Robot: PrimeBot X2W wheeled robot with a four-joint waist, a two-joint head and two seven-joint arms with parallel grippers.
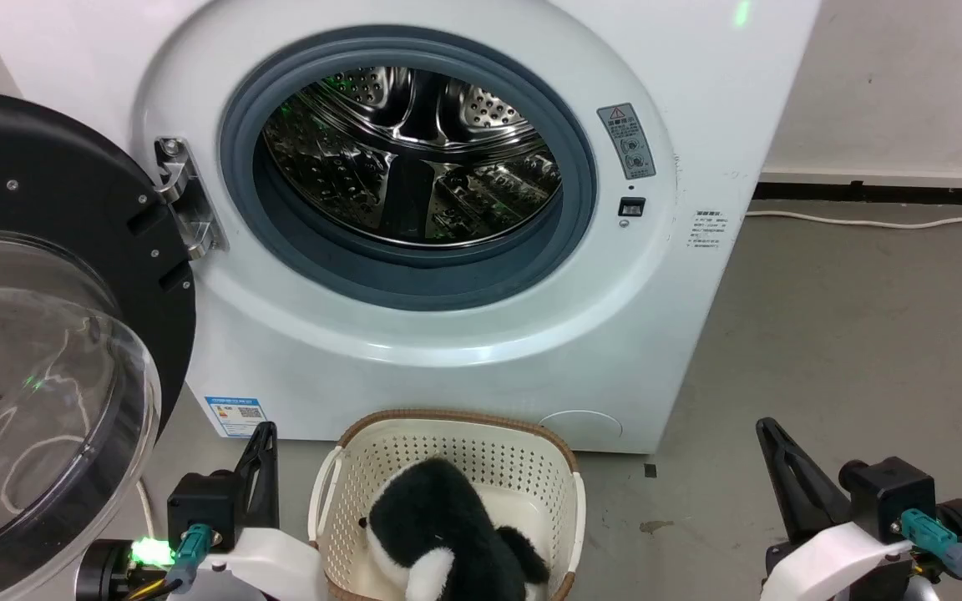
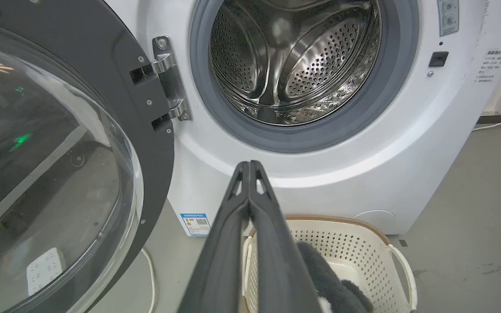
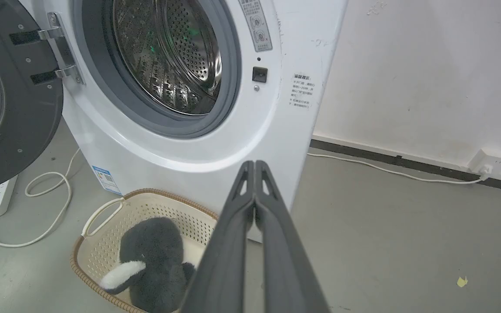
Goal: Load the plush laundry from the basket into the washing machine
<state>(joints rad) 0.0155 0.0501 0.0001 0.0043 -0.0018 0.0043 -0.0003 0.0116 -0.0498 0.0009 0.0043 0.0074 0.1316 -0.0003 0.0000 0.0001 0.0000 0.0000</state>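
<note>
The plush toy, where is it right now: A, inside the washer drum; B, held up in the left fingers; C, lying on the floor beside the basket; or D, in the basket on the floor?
D: the plush toy lies inside the basket, which stands on the floor in front of the washing machine.

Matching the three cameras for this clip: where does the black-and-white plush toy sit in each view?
Head view: plush toy at bottom centre, inside the basket.
Left wrist view: plush toy at bottom right, in the basket, right of the left gripper.
Right wrist view: plush toy at lower left, in the basket.
Shared landmark: the blue label low on the washing machine front.
</note>
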